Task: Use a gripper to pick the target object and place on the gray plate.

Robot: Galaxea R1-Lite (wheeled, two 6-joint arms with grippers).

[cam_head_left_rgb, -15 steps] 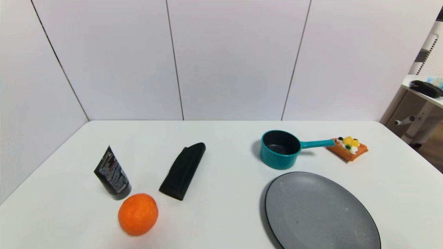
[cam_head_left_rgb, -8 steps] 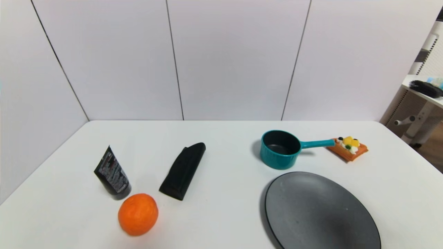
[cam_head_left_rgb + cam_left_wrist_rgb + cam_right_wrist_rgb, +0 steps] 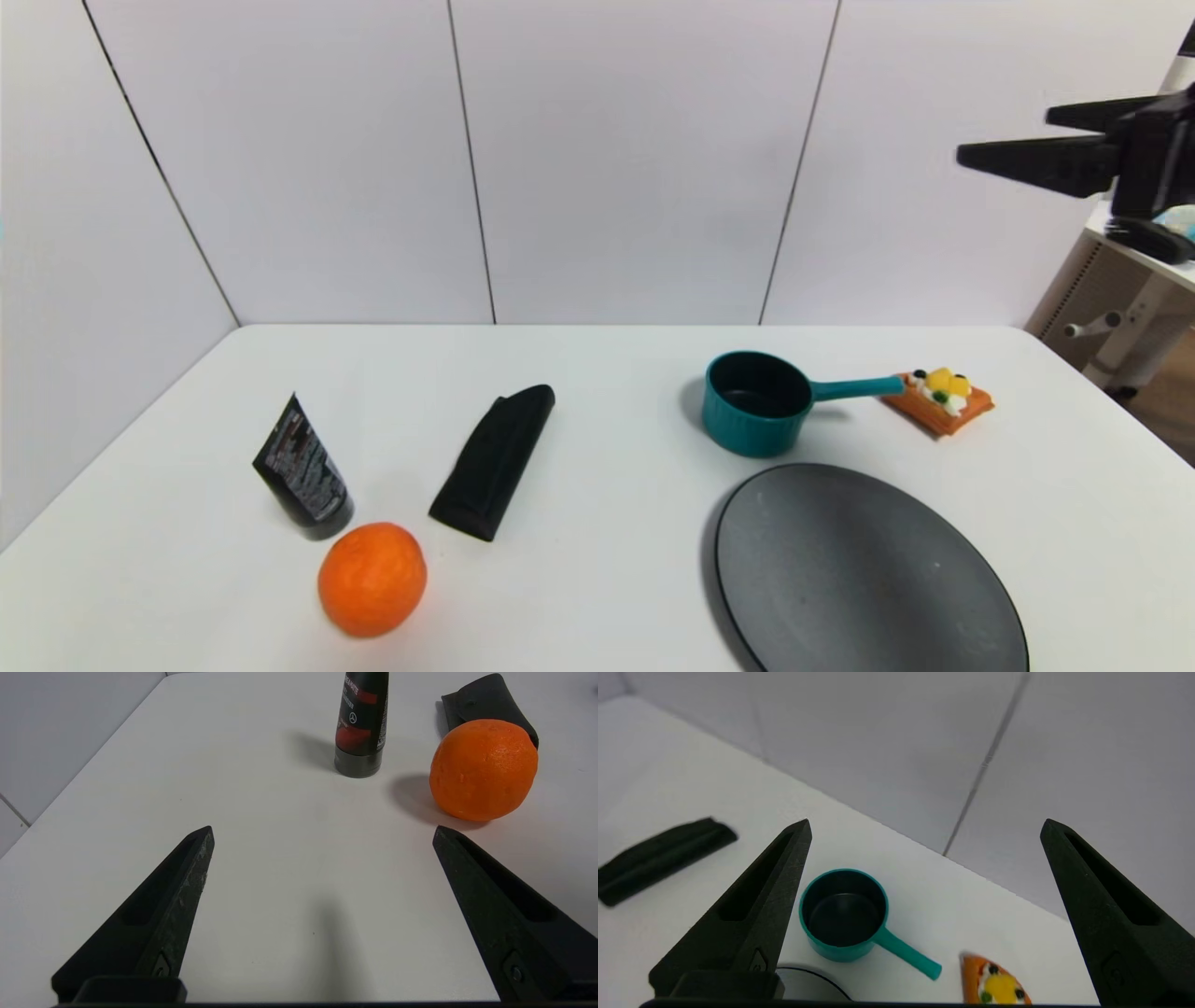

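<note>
The teal saucepan (image 3: 756,403) stands upright on the white table, its handle pointing right toward the orange waffle toy (image 3: 938,399). It also shows in the right wrist view (image 3: 843,914). The gray plate (image 3: 864,574) lies just in front of it; a bit of its rim shows in the right wrist view (image 3: 817,983). My right gripper (image 3: 1004,135) is open and empty, high above the table's right edge, well above and right of the saucepan; in its own view (image 3: 924,828) the saucepan lies far below. My left gripper (image 3: 322,830) is open and empty, low over the table's front left.
A black tube (image 3: 303,471), an orange (image 3: 373,579) and a black case (image 3: 495,462) sit on the table's left half. White walls close the back and left. A desk and chair stand past the table's right edge.
My right gripper has come into the head view at the upper right, where it was absent before. Nothing on the table has moved.
</note>
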